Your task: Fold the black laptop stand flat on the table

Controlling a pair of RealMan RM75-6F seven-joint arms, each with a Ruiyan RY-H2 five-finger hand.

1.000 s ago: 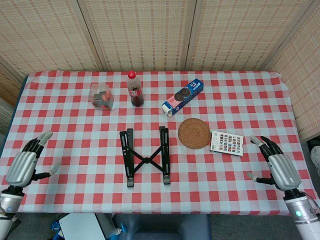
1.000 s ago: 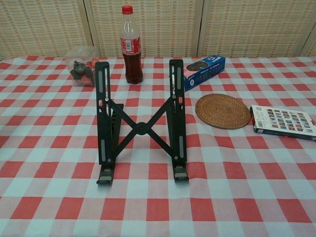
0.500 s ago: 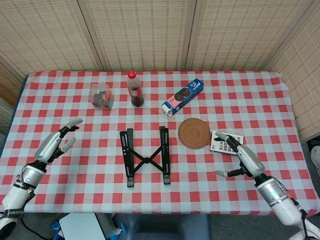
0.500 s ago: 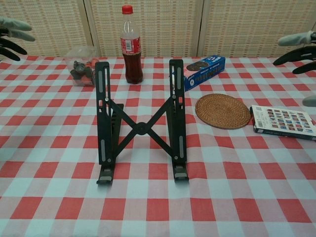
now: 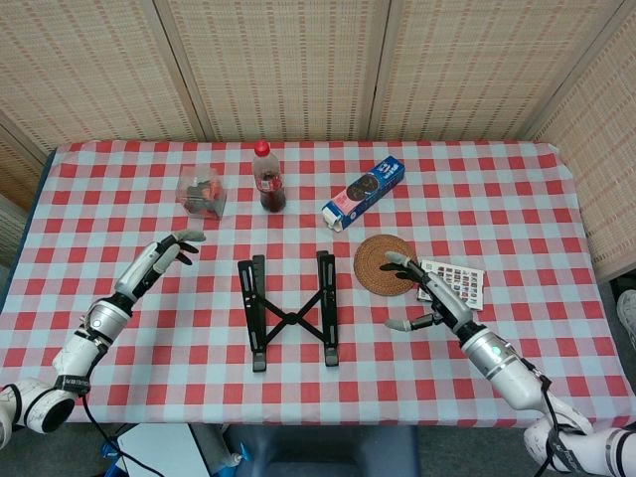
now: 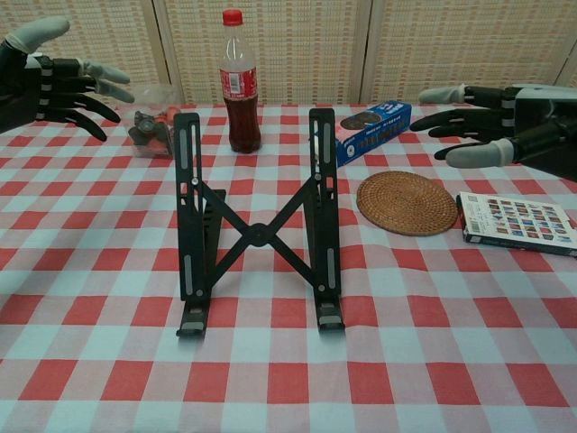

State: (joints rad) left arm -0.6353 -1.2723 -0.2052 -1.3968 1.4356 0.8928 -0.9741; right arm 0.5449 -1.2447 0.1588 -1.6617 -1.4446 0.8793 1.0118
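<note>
laptop stand [image 6: 260, 230] sits unfolded near the middle of the checked tablecloth [image 5: 149, 378], its two black rails propped up and tilted back, joined by a crossed brace. nothing touches it.

left hand [image 5: 159, 260] hovers off to the stand's left, fingers spread wide and holding nothing — in the chest view it shows at the upper left edge [image 6: 41, 77], fingers reaching inward. right hand [image 5: 432, 295] hangs on the stand's other side, over the near edge of the round woven coaster [image 6: 407, 203] and the patterned box [image 6: 514, 219] beside it, also spread wide and holding nothing; the chest view shows it at the upper right [image 6: 505, 122].

behind the stand stands a cola bottle [image 6: 241, 86] with a red cap, upright. to its left lies a clear bag [image 5: 202, 193] with dark pieces in it — to its right a blue cookie box [image 5: 364, 193] lies on its side, set at an angle.
</note>
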